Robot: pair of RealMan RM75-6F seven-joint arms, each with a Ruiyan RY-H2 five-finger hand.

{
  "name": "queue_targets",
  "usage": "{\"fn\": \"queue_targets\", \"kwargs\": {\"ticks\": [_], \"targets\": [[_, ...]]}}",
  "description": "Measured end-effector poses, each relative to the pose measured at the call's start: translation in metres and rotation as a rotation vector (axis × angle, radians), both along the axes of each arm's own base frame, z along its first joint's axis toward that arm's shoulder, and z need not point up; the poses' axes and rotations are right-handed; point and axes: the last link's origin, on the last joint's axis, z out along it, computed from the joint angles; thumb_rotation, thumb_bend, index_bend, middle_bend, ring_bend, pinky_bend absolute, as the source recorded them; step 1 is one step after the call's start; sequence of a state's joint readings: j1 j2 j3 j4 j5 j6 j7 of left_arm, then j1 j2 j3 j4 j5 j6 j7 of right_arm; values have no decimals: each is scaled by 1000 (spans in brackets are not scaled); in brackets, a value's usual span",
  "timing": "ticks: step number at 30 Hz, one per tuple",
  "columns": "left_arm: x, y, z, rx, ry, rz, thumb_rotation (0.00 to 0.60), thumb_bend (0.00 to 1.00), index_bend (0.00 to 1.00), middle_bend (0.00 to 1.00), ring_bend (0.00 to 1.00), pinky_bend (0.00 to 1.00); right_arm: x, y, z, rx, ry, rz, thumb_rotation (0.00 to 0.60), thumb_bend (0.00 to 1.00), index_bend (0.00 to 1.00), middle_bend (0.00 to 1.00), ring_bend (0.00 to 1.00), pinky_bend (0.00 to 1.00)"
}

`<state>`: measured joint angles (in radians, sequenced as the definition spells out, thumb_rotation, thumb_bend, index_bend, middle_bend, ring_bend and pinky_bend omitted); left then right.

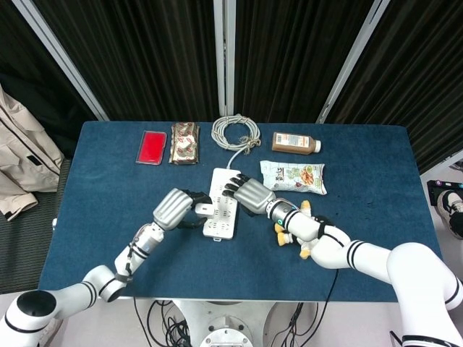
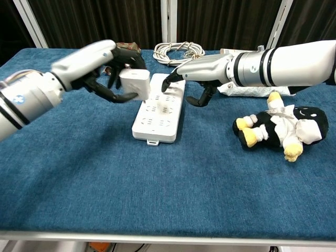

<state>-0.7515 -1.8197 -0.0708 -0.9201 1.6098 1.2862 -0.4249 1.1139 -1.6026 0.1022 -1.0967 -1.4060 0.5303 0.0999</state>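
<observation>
- Red flat case (image 1: 151,147) lies at the far left of the blue counter (image 1: 108,188), with a brown patterned snack packet (image 1: 184,142) just beside it on the right.
- Left hand (image 2: 107,68) is raised above the counter, fingers curled round a white plug adapter (image 2: 133,81); the adapter is clear of the sockets, held off the left edge of the strip's far half.
- White power strip (image 2: 160,112) lies flat near the counter's middle, its long axis running away from the robot; its cord leads back to a coiled white cable (image 1: 235,132) at the far edge.
- Right hand (image 2: 197,71) holds nothing; an extended fingertip presses on the far end of the power strip, while the other fingers also reach over the strip and the thumb is beside the strip's right edge.
- Brown bottle (image 1: 295,142) lies on its side at the far edge, right of the cable.
- Printed snack bag (image 1: 293,176) lies flat just in front of the bottle, behind the right forearm.
- Plush toy (image 2: 281,126) in black, white and yellow lies on its side, right of the power strip and apart from it.
</observation>
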Motion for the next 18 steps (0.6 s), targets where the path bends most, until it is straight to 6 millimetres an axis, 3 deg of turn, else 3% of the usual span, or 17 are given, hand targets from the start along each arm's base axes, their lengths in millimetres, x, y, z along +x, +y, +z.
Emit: {"fn": "queue_targets", "kwargs": {"ticks": [6, 10, 13, 18], "targets": [[-34, 0, 19, 71, 102, 88, 600, 500, 454, 510, 385, 394, 4, 1, 30, -53, -84, 16, 600, 532, 169, 156, 0, 0], [-50, -5, 25, 82, 214, 139, 600, 327, 300, 373, 254, 260, -2, 4, 58, -104, -131, 21, 600, 505, 170, 155, 0, 0], [-57, -11, 26, 71, 285, 177, 600, 205, 222, 304, 195, 218, -13, 10, 81, -148, -158, 15, 600, 445, 170, 153, 0, 0], [-62, -22, 37, 76, 318, 222, 600, 147, 170, 244, 137, 177, -44, 28, 120, -238, -177, -24, 600, 357, 156, 149, 0, 0]]}}
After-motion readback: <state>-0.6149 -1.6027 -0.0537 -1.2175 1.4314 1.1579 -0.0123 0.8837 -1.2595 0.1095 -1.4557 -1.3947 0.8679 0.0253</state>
